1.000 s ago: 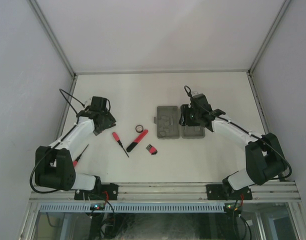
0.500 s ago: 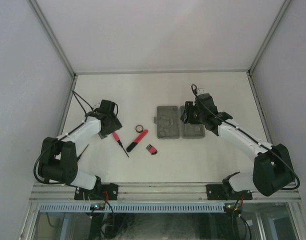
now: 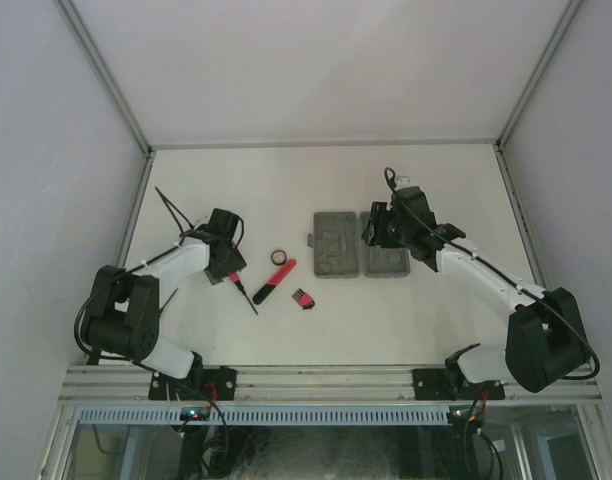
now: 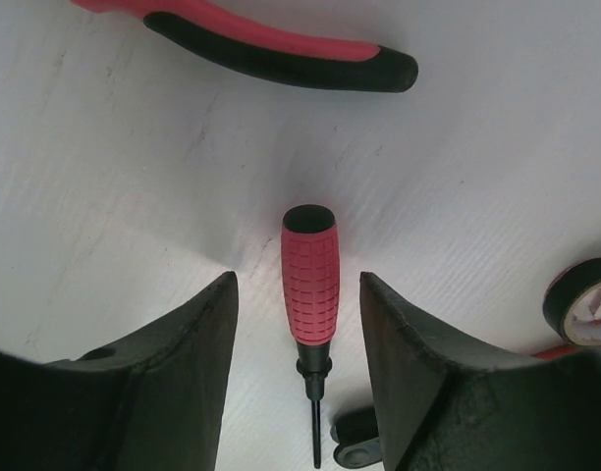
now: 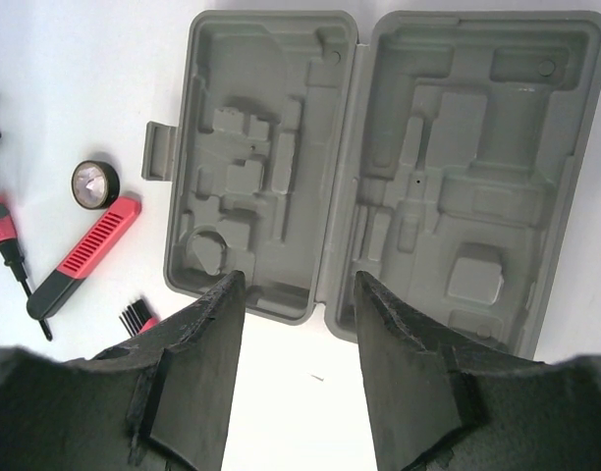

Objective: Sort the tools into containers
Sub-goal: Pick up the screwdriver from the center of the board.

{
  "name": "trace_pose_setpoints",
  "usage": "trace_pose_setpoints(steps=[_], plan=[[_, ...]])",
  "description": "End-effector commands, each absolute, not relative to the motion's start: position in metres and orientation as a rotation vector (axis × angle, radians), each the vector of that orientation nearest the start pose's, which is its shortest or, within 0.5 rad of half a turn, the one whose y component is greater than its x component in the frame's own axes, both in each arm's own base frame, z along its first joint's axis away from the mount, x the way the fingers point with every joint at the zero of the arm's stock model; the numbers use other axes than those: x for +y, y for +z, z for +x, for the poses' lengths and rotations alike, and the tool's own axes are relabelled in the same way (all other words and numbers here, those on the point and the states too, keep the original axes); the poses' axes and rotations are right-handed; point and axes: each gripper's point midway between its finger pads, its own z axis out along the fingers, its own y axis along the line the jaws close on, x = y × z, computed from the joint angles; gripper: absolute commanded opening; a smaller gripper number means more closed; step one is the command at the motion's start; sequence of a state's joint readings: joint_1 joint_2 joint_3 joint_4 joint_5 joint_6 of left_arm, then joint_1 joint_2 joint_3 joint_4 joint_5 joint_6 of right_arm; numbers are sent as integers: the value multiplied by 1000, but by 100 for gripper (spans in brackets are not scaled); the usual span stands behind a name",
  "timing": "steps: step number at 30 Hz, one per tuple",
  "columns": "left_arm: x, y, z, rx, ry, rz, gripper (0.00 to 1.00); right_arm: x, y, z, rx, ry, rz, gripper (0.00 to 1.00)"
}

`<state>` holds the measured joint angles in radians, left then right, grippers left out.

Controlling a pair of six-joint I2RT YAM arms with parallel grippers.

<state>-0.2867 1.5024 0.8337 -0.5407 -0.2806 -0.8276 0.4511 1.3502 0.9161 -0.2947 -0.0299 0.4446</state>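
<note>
Left pincer has swung in across the bench and now straddles the thin red-handled screwdriver lying flat there, jaws narrowing but not yet touching, while right pincer, half-wide and empty, hovers over the open grey case: pickup judged imminent, nothing sorted

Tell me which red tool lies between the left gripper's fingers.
The thin screwdriver with the ribbed red handle; the curved red-and-black handle and the longer red-black tool lie outside the left gripper.
</note>
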Motion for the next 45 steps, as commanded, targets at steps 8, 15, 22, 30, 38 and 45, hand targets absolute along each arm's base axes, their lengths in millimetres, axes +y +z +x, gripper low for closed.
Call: trace_pose_setpoints(steps=[8,15,22,30,38,45], plan=[[-69,8,285,2579,50,-788,45,184,133,331,2323,498,8,48],[-73,-3,283,2606,30,-753,34,184,137,333,2318,499,30,48],[-73,-1,285,2589,14,-714,25,181,144,332,2302,485,46,47],[-73,18,296,2547,-4,-650,7,173,158,332,2263,460,63,47],[-66,64,310,2436,4,-597,0,167,173,329,2220,457,41,48],[-57,117,318,2320,9,-529,0,165,191,328,2167,515,21,51]])
